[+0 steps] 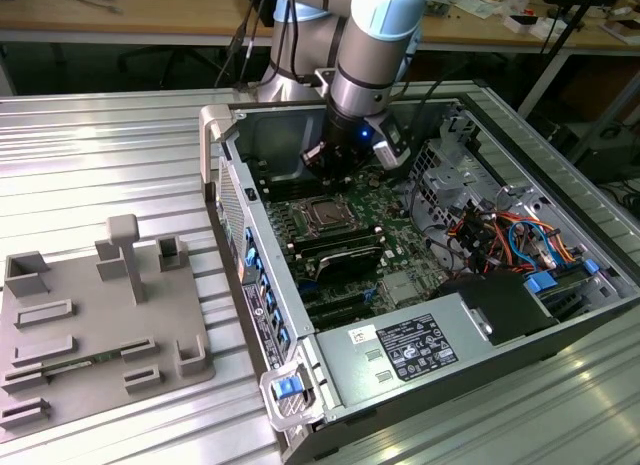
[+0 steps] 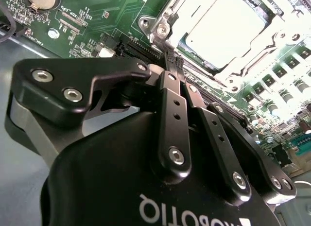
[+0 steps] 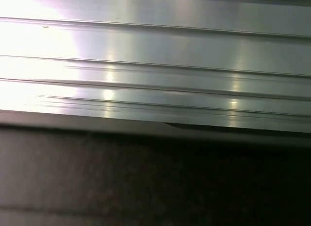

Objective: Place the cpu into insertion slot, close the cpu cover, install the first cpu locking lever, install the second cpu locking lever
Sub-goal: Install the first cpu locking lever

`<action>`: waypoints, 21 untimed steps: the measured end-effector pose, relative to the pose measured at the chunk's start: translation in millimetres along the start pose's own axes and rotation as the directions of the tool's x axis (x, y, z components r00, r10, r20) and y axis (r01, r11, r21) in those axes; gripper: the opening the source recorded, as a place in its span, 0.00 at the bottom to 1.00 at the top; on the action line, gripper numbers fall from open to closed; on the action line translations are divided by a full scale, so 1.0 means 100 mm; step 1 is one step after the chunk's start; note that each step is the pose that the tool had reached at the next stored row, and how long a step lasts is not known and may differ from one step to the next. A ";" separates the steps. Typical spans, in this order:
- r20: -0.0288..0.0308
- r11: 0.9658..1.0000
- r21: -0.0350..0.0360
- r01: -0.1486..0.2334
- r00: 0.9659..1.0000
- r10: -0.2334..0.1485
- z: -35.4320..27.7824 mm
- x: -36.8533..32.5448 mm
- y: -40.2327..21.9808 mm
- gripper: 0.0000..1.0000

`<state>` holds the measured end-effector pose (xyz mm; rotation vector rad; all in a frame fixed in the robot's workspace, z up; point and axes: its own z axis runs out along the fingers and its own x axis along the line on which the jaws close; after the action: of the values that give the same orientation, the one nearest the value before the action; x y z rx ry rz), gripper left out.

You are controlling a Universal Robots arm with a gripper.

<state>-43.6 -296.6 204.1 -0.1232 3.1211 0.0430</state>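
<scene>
We see the gripper (image 2: 173,60) low inside the open computer case (image 1: 330,380), just beside the insertion slot (image 1: 326,217) on the green motherboard (image 1: 400,200). In the second wrist view the fingers (image 2: 172,107) are pressed together, tips meeting at a thin point right at the edge of the socket frame; we can't make out anything gripped between them, maybe they are touching a lever or the frame edge, too tight to tell. The cpu (image 2: 227,29) sits in the slot already, its silver-grey top showing flat and square through the cut-out. The cpu cover (image 2: 167,22) looks to be down over it, metal frame around the chip, so we judge steps one and two as done. Locking levers: we can't say from these views whether either one is latched; the bright metal around the socket is washed out. Our guess is the work stands at the lever stage, with no lever in hand, but that is a judgement only. In the exterior view the grey fixture tray (image 1: 100,325) lies on the ribbed metal desk (image 1: 100,145), on the exterior view's left, well apart from the case. The first wrist view gives ribbed metal and a dark band, nothing task-related.
</scene>
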 end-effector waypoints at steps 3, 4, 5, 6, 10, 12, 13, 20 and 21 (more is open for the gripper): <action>0.000 1.000 0.008 0.000 1.000 0.000 0.029 -0.001 0.001 0.11; -0.001 1.000 0.010 0.000 1.000 0.000 0.029 -0.001 0.004 0.11; -0.001 1.000 0.010 0.000 1.000 0.000 0.028 -0.001 0.010 0.11; -0.001 1.000 0.010 0.000 1.000 0.000 0.029 -0.002 0.023 0.11; 0.000 1.000 0.009 0.000 1.000 0.000 0.024 -0.006 0.047 0.11; 0.000 1.000 0.008 0.000 1.000 0.000 0.006 -0.007 0.049 0.11; 0.000 1.000 0.009 0.000 1.000 0.000 -0.020 -0.006 0.048 0.11; 0.001 1.000 0.009 0.000 1.000 0.000 -0.129 -0.006 0.027 0.11; 0.001 1.000 0.009 0.000 1.000 0.000 -0.135 -0.006 0.017 0.11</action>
<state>-43.4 -295.3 217.7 -0.1235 3.1202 0.0286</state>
